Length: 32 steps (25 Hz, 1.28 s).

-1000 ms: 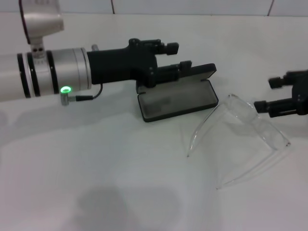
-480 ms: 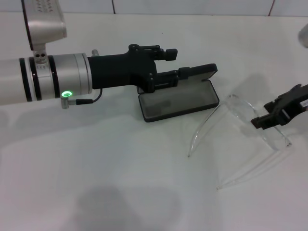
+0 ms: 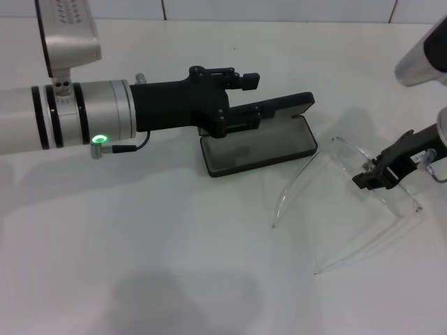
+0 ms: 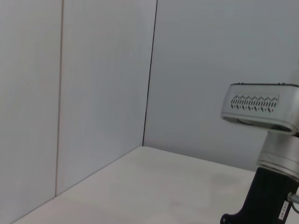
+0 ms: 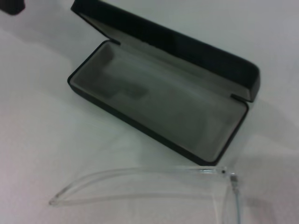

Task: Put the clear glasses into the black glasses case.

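Note:
The black glasses case [image 3: 258,146] lies open on the white table, its grey lining [image 5: 163,98] bare and its lid [image 3: 283,106] standing up at the back. My left gripper [image 3: 257,95] reaches in from the left, open, with its lower finger [image 3: 241,117] in the air over the lid and its upper finger above it. The clear glasses [image 3: 394,199] rest to the right of the case, arms spread toward the front. One clear arm [image 5: 140,173] shows just before the case in the right wrist view. My right gripper [image 3: 370,178] is at the glasses' bridge, between the lenses.
The white table [image 3: 174,244] stretches toward the front and left. A tiled wall [image 3: 279,8] runs along the back. My right arm's silver housing [image 3: 426,56] hangs above the table's right side, and it also shows in the left wrist view as a silver link [image 4: 259,109].
My right gripper has swung in from the right edge, turned, and come down at the glasses' bridge. My left gripper has come down slightly over the lid.

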### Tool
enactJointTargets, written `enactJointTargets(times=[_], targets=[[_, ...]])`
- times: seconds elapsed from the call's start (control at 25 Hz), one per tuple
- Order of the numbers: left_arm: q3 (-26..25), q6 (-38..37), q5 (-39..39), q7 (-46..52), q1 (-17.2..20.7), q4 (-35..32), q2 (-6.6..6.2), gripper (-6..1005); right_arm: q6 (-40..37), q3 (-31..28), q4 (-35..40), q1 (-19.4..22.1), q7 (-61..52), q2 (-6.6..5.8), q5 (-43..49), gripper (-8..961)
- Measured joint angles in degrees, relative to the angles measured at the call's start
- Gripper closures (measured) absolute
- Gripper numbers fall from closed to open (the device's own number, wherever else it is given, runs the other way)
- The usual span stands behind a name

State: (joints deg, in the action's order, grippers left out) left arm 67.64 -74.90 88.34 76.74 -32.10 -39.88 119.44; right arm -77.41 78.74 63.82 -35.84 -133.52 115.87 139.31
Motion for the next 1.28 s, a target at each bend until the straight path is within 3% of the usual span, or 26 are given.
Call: enactJointTargets(times=[0.24,0.4,0.56,0.72,0.88,1.04,1.12,1.28], targets=[[-0.05,0.06,-0.46,0.05,0.07,0.07,0.0,427,-0.44,0.46,0.08,0.18,0.01,-0.22,0.13,672],[-0.06,0.03,-0.61,0.25,0.35,0.07,0.0,427,-2.67,-2.32,1.35,1.06,0.9,-0.53,0.14,744],[-0.08,-0.95,-1.1,0.22,0.54,0.07,0.0,427,-8.65,-12.86,6.58,4.72,6.96,-0.47,-4.05,805],[-0.19,-4.12,-3.01,-0.79,1.26,0.07,-0.03,428,-13.61,-24.72,6.53,8.67,17.66,-0.73,-18.1,835],[-0.22,-8.74,-5.12,-2.49,1.38,0.12,-0.17,428,-16.42,-31.99,-5.24,8.88,28.94,-2.56,-29.0,835],[-0.23,-11.72,-7.56,-4.49,0.96,0.15,-0.3,426,-19.23,-32.09,-20.71,3.98,35.07,-5.9,-31.3,835],[-0.24,-12.05,-8.06,-5.27,0.33,0.16,-0.24,425,-20.67,-31.99,-25.86,1.4,36.93,-6.9,-30.87,834],[-0.04,-12.17,-8.27,-6.7,-1.3,0.76,0.16,424,-22.88,-31.03,-29.88,-2.37,37.82,-7.13,-29.22,834]])
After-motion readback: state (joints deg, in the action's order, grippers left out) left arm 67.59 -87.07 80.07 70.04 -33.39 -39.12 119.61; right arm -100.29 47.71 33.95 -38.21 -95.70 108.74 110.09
